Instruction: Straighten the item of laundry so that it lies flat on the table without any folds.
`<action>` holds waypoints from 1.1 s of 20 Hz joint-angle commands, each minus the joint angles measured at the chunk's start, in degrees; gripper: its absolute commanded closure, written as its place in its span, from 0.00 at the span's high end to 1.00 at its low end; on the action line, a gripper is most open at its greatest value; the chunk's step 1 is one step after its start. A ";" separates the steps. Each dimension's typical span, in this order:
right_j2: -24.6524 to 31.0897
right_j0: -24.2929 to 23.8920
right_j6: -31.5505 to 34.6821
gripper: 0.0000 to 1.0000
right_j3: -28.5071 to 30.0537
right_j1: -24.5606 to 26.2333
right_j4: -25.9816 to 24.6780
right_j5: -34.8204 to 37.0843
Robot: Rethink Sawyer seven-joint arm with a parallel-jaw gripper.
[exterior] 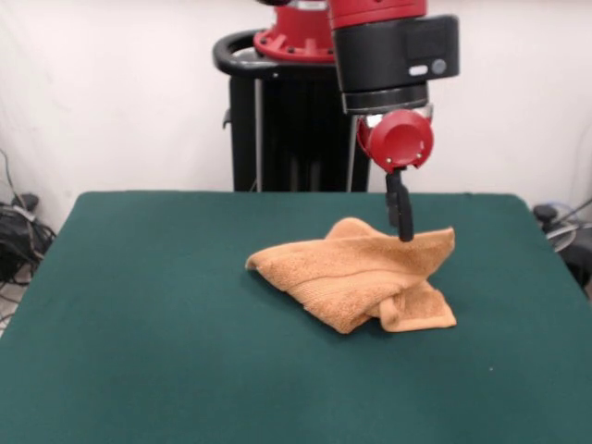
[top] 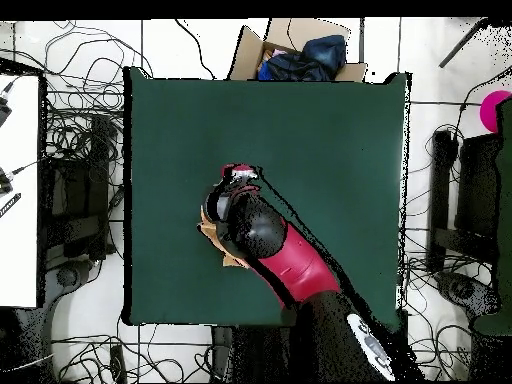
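Orange-tan towel [exterior: 356, 273] lies crumpled, folded over itself on the table [exterior: 139, 324].

In the overhead view the arm [top: 285, 262] covers almost all of the towel [top: 210, 232]; only a thin tan sliver shows left of centre, so its folds cannot be read there. The gripper [exterior: 403, 222] in the front view shows as one dark blade just right of centre, and whether it pinches the cloth cannot be told. The front view's bottom edge cuts off the table [exterior: 139, 305].
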 commanded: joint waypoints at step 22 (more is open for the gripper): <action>5.58 -1.16 16.78 1.00 8.72 0.82 4.42 -0.93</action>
